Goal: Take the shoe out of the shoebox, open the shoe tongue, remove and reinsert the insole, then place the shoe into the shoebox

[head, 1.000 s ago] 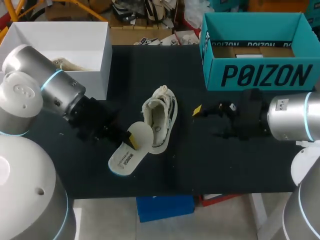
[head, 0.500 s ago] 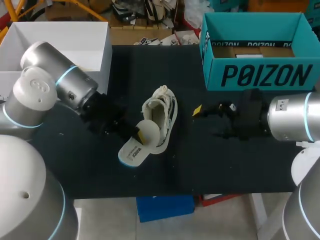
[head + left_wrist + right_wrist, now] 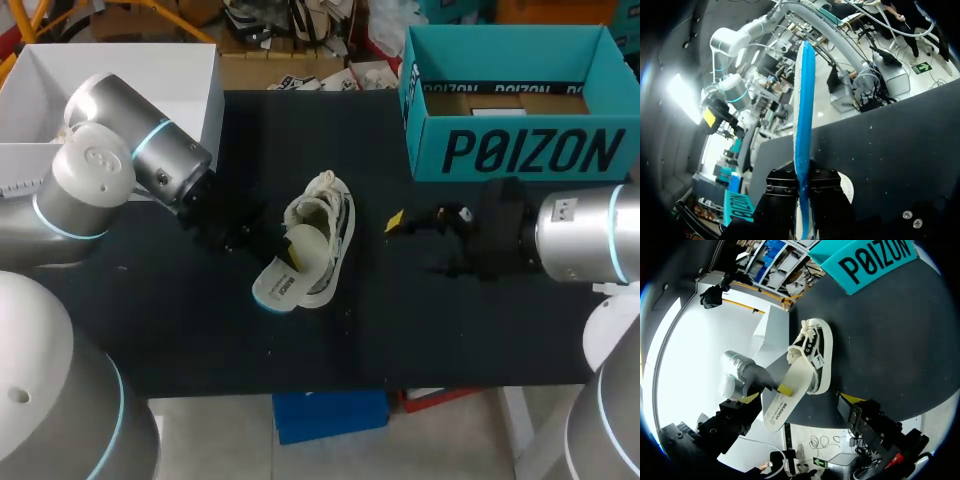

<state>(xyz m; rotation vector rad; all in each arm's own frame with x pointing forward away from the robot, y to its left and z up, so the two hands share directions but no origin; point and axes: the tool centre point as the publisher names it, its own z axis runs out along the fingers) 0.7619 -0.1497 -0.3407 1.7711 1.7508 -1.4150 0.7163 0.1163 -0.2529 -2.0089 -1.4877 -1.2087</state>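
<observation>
- Shoe (image 3: 325, 222): cream, black sides.
- Insole (image 3: 283, 290): cream, blue edge.
- Shoebox (image 3: 520, 152) at one o'clock: teal, black lettering.
- Table (image 3: 430, 330): black.
- My fingertips (image 3: 852, 399): yellow.

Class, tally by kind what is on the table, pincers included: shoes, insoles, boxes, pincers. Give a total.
Shoes: 1 (shoe)
Insoles: 1 (insole)
Boxes: 2 (teal box, white box)
Pincers: 2 (left pincer, right pincer)
Total: 6

The shoe (image 3: 335, 215) is showing woven cloth, the insole (image 3: 280, 288) is looking smooth, the table (image 3: 420, 320) matt, the arms (image 3: 165, 160) glossy.
</observation>
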